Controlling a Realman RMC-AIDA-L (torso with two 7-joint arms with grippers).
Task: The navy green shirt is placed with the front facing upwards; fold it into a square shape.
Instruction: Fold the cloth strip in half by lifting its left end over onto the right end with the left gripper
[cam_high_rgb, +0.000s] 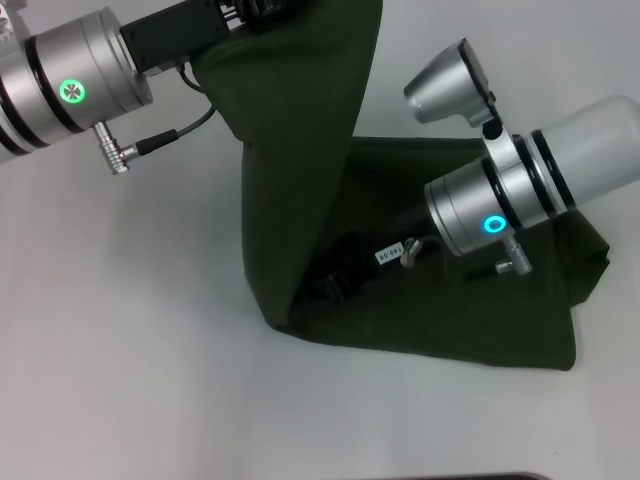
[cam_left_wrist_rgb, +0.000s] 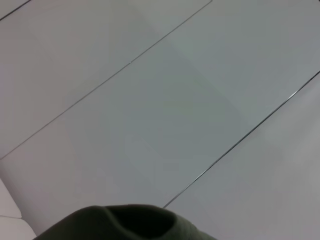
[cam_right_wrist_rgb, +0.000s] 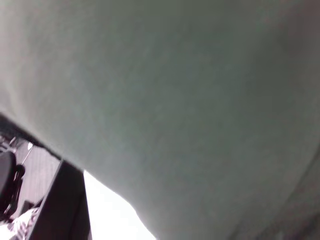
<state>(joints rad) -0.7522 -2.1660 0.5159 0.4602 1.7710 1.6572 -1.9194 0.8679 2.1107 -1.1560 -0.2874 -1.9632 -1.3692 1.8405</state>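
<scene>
navy green shirt (cam_high_rgb: 330, 200) | part lifted in a tall drape toward the table's (cam_high_rgb: 110, 360) far edge, rest spread flat at mid-table toward the right edge | left gripper (cam_high_rgb: 262, 12) | raised at the drape's top, cloth held | right gripper (cam_high_rgb: 345, 275) | low under the drape; grip cannot be told

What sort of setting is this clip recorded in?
Probably a lab or test workspace, not a home: a plain white table holds only the shirt, which the left arm lifts at one side. The left wrist view shows a pale panelled surface with thin seams.
</scene>
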